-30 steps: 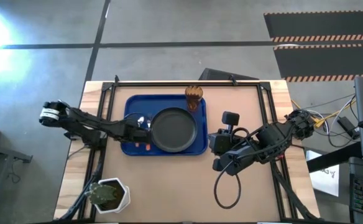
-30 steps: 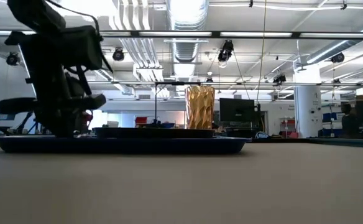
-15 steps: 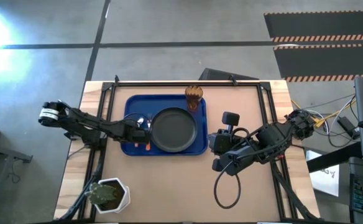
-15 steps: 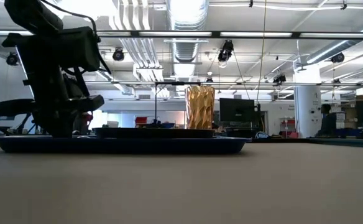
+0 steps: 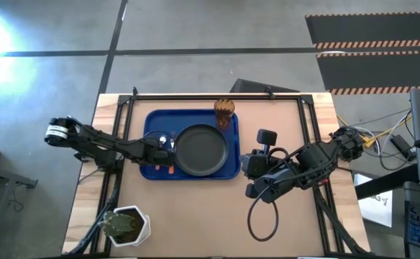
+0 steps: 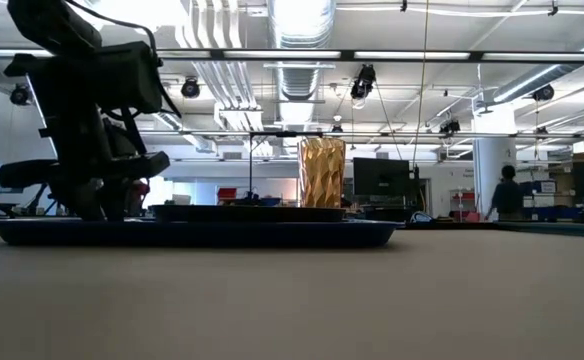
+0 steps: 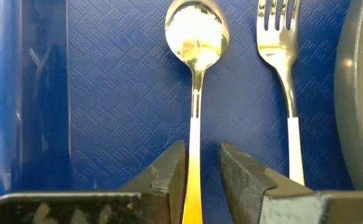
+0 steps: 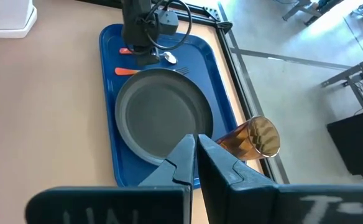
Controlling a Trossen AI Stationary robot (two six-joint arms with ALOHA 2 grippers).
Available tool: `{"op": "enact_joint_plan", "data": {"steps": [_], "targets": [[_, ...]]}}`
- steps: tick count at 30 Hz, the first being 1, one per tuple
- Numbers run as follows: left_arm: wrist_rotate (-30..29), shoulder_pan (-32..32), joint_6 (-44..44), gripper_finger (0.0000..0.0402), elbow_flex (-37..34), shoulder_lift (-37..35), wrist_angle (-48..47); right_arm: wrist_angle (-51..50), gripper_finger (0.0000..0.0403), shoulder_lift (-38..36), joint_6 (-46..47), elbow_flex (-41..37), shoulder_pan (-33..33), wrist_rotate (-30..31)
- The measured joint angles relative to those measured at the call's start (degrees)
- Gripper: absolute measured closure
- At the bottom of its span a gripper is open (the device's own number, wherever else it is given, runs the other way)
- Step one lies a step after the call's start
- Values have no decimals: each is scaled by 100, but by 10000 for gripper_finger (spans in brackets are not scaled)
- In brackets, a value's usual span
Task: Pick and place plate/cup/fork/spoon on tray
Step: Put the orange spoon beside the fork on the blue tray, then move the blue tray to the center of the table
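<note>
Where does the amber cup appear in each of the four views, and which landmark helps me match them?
High view: the cup stands at the tray's far right corner.
Low view: centre, upright on the tray.
Left wrist view: not in it.
Right wrist view: right of the plate.
Shared landmark: the tray.

Bright overhead light — floor glare upper-left.
</note>
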Motion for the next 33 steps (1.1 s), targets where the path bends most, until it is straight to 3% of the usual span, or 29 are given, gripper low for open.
{"op": "enact_joint_plan", "data": {"steps": [12, 18, 25, 33], "targets": [[-12, 0, 931, 297, 343, -211, -54, 0, 394, 0, -13, 0, -2, 2], [-30, 4, 906, 297, 491, -527, -898, -4, 394, 0, -3, 0, -2, 2], [-157, 0, 902, 297, 812, -1201, -1342, -4, 394, 1, 2, 0, -2, 2], [-702, -30, 2021, 297, 1632, -2159, -1316, -4, 394, 13, 287, -190, -75, 0]]}}
